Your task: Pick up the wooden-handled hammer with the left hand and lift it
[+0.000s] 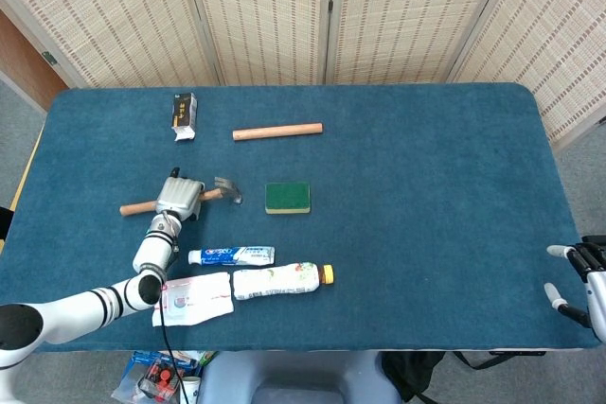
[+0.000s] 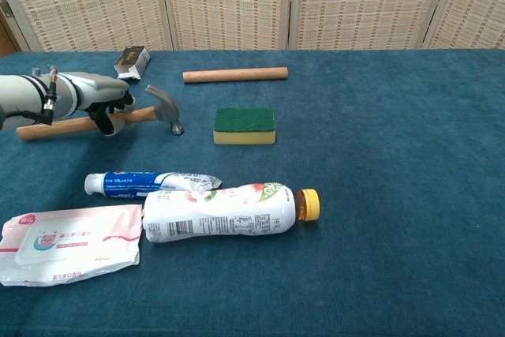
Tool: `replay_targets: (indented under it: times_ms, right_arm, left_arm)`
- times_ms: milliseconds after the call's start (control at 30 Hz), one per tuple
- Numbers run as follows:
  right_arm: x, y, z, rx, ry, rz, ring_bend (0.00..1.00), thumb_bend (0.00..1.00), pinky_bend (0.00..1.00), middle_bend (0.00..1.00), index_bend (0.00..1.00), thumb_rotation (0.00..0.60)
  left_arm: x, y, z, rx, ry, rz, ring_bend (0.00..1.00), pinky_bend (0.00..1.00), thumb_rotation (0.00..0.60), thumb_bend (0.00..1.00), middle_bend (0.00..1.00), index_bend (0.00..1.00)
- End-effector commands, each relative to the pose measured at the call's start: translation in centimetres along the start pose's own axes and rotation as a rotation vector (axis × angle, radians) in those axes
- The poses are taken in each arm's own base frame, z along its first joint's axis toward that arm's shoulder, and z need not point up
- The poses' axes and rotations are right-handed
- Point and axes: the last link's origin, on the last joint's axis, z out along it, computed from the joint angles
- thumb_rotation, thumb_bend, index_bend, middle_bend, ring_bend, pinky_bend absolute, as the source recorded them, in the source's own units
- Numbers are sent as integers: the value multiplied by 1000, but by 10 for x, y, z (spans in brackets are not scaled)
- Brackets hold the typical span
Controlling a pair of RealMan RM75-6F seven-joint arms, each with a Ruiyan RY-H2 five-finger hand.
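Observation:
The wooden-handled hammer (image 1: 138, 206) (image 2: 55, 127) lies at the left of the blue table, its metal head (image 2: 167, 110) pointing right. My left hand (image 1: 178, 199) (image 2: 102, 100) grips the handle close to the head, fingers wrapped around it. The hammer is slanted, with the head end a little farther back on the cloth and the handle's free end nearer the front. My right hand (image 1: 575, 274) hangs at the table's right front edge in the head view, fingers apart, holding nothing.
A wooden dowel (image 2: 235, 75) and a small dark box (image 2: 131, 61) lie at the back. A green-topped sponge (image 2: 245, 125) sits right of the hammer head. A toothpaste tube (image 2: 152, 183), a plastic bottle (image 2: 229, 211) and a wipes pack (image 2: 69, 244) lie in front.

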Motion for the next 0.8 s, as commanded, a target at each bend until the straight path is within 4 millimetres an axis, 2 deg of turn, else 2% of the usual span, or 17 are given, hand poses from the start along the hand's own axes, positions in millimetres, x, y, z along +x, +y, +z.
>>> replay_targets:
  times_ms: [33,233,267,300,367,500,567,800]
  right_arm:
    - [0,0,0,-1,1,0,235,262,264,348,327,600]
    - [1,1,-2,-8,4,0,235,262,264,348,327,600]
    - [1,1,-3,-9,5,0,235,262,264,348,327,600]
    - [1,1,-3,-10,5,0,235,262,264,348,327,600]
    - [2,1,-4,-12,5,0,235,262,264,349,327,600]
    - [2,0,-5,-12,8,0,235,263,264,348,327,600]
    - [2,-1,-5,-9,8,0,235,263,264,348,327,600]
    - [2,-3,-4,-5,6,-1,235,262,264,349,327,600]
  left_arm:
    - [-1,0,1,-2,-1,-10,312,0,600,587,539,452]
    - [0,-3,2,-20,20,-47,433,5,600,587,623,529]
    - [2,-2,1,-28,30,-56,463,33,600,587,639,542]
    - [3,-2,0,-37,41,-66,485,71,600,587,649,551]
    - [6,-2,-3,-63,71,-100,542,254,600,587,687,581]
    - [14,-3,-9,-122,134,-174,605,439,600,587,741,630]
    - [17,-4,-12,-155,161,-217,646,569,600,587,766,650]
    - [28,-4,-20,-270,264,-321,754,826,600,587,817,688]
